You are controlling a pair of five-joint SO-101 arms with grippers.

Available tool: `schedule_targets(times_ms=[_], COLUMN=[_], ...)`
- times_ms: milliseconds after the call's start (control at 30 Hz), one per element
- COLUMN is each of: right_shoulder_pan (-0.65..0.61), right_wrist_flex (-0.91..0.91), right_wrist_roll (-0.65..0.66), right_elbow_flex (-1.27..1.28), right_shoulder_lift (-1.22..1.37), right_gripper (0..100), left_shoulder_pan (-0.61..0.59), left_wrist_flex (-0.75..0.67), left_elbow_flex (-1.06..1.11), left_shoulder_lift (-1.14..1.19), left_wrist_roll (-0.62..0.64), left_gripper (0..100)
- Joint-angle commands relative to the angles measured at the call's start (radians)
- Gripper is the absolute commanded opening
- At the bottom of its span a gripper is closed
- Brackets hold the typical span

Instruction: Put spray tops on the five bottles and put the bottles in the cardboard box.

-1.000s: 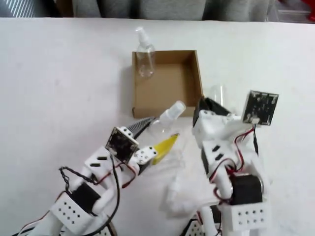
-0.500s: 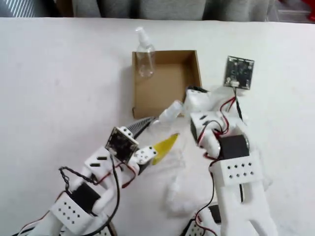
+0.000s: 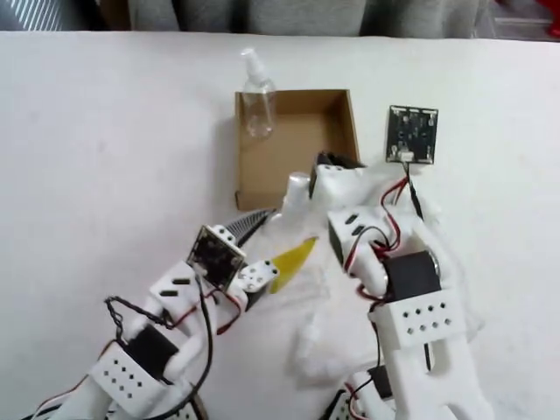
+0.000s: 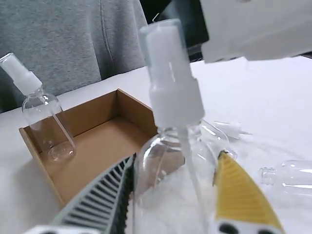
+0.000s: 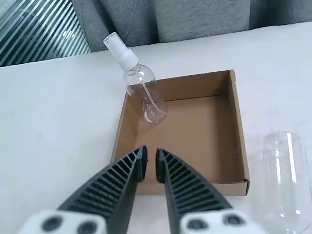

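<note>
Left gripper (image 3: 275, 240) grips a clear plastic bottle (image 4: 165, 161) by its body, with the grey ribbed jaw on one side and the yellow jaw on the other. The bottle stands upright in the jaws with a white spray top (image 4: 171, 73) seated on its neck. Whether the top is screwed tight cannot be told. The bottle is outside the brown cardboard box (image 3: 306, 149), just in front of its near wall, over the white desk (image 3: 105, 131).

Right gripper (image 5: 150, 160) hangs over the near edge of the box, jaws nearly closed with a thin gap and nothing between them. In the high view the right arm's tip is just beside the held bottle's spray top.

A second clear spray-topped bottle (image 5: 143, 92) leans tilted in the box's far left corner, base inside, top poking over the rim. A capless clear bottle (image 5: 283, 170) lies on the desk outside the box, on the right arm's side. A loose spray head (image 4: 230, 127) also lies on the desk.
</note>
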Motion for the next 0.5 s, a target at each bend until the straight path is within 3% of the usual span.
schedule_targets(times_ms=[0,200,467], right_shoulder_pan=[0.051,0.166,0.004], right_wrist_flex=[-0.005,-0.019,0.010], right_wrist_roll=[0.012,0.012,0.064], right_elbow_flex=[-0.032,-0.160,-0.244], right_shoulder_lift=[-0.027,-0.025,-0.021], right_gripper=[1.6,1.5,1.5], left_shoulder_pan=[-0.007,-0.007,-0.002], left_wrist_flex=[-0.018,-0.017,-0.023], left_elbow_flex=[-0.005,-0.005,0.012], left_shoulder_lift=[-0.024,-0.024,-0.024], left_wrist_roll=[0.006,0.006,-0.015], left_gripper=[18,18,18])
